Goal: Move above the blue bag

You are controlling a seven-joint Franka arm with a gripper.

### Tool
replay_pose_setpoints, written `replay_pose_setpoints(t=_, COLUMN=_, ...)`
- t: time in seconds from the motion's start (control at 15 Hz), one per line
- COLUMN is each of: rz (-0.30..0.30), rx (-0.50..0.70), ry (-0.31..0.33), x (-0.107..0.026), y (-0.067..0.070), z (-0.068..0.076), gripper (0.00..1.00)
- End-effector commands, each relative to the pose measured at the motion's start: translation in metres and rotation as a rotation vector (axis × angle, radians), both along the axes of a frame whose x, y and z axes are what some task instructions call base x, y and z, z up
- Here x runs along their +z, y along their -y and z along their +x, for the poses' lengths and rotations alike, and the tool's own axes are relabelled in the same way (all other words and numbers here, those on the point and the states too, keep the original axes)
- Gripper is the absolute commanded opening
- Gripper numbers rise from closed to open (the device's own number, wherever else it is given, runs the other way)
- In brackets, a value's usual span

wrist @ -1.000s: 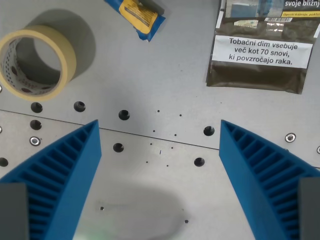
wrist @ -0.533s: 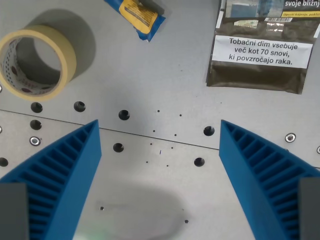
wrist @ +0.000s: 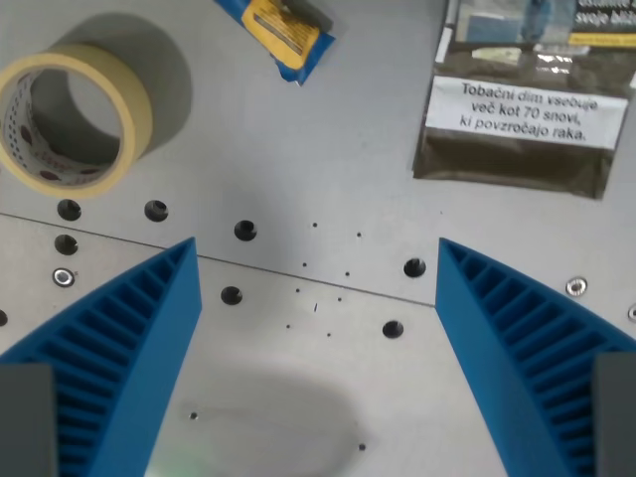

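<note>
The claw hangs over the grey metal worktop with its two ribbed blue fingers spread wide and nothing between them; only bare plate with a scatter of bolt holes lies in the gap.

The blue bag lies at the top of the wrist view, a little to the view's left of centre, partly cut off by the upper edge. It is a small blue packet with a yellow label, lying flat and at an angle. It is well apart from the claw, so the move is only starting, as I judge it: the claw has not got above the bag.

A roll of masking tape lies flat at the wrist view's left, near the bag but not touching it. A dark tobacco pouch with a white warning label lies at the wrist view's right, also clear of the bag.

What the next move calls for, I would say, is a travel across the worktop towards the top of the view and slightly to its left, until the bag sits midway between the fingers. The height looks fine to keep, and the fingers can stay spread. The tape roll is the tallest thing nearby, so the left finger wants room there.
</note>
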State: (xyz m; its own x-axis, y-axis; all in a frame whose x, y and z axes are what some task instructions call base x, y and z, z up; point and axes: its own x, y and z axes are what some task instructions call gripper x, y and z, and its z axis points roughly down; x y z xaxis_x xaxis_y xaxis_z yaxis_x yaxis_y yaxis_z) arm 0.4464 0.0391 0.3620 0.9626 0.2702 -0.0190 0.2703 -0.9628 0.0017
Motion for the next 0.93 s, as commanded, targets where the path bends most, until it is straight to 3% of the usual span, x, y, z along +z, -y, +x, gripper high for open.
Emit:
replay_pose_setpoints(t=0.07, rz=0.014, rx=0.146, ry=0.044, x=-0.009, y=-0.004, z=0.003, gripper=1.0)
replay_pose_setpoints(t=0.93, rz=0.041, rx=0.494, ry=0.077, x=-0.069, y=-0.03, z=0.021, gripper=1.0)
